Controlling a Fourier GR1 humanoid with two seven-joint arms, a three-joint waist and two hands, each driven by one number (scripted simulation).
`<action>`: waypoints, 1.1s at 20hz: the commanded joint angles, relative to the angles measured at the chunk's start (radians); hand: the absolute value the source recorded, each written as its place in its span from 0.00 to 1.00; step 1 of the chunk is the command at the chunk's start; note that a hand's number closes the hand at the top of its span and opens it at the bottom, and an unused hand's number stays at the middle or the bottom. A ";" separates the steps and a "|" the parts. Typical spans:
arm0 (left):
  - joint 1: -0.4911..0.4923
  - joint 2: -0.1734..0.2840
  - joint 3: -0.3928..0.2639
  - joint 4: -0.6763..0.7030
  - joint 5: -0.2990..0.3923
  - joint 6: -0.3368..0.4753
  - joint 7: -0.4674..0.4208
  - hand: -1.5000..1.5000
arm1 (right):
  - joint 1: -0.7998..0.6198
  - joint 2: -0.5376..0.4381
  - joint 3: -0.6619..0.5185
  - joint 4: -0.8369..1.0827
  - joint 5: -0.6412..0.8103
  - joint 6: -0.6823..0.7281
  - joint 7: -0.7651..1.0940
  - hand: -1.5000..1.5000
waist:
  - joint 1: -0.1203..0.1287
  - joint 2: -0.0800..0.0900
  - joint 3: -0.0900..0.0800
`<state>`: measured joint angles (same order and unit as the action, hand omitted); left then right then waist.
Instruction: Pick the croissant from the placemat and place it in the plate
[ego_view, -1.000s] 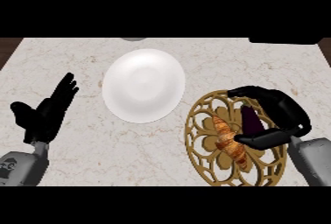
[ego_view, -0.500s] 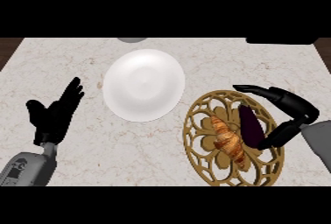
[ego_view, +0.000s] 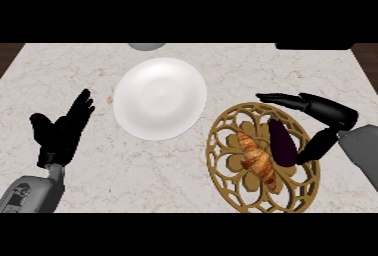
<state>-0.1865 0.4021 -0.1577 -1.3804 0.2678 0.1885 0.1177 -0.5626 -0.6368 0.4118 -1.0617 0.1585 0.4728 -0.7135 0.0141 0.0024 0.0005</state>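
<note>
A golden-brown croissant (ego_view: 256, 158) lies on a round tan openwork placemat (ego_view: 229, 172) at the lower right of the counter. A dark purple eggplant (ego_view: 282, 142) lies just right of it on the same mat. The white plate (ego_view: 160, 97) sits to the upper left of the mat with nothing on it. My right hand (ego_view: 330, 114) hovers at the mat's right rim, open, its fingers arched over the eggplant's far end and its thumb beside the eggplant. It holds nothing. My left hand (ego_view: 61, 132) rests open at the left, fingers up.
A grey round object (ego_view: 147, 46) is cut off at the counter's far edge above the plate. A dark object (ego_view: 314, 46) sits at the far right edge. Pale marble counter (ego_view: 111, 170) surrounds the plate and mat.
My right hand has drawn back to the right and opened out, away from the croissant. My left hand has shifted slightly right. Croissant and eggplant have not moved.
</note>
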 joint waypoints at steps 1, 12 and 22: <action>-0.021 -0.005 0.017 0.024 -0.012 -0.014 -0.001 0.50 | -0.016 -0.022 0.057 -0.009 0.087 0.085 -0.064 0.00 | -0.008 -0.001 -0.001; 0.033 -0.022 0.045 -0.034 -0.044 -0.052 0.022 0.50 | -0.087 0.060 0.093 -0.041 0.310 0.021 0.092 0.00 | -0.004 -0.001 -0.001; 0.031 -0.084 0.083 -0.025 -0.112 -0.048 0.021 0.50 | 0.022 0.099 0.067 -0.142 0.455 0.085 0.118 0.00 | -0.013 -0.003 -0.001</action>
<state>-0.1616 0.3422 -0.0845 -1.4062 0.1891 0.1392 0.1431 -0.5731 -0.5405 0.5083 -1.1750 0.5627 0.5088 -0.5758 0.0034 -0.0018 -0.0023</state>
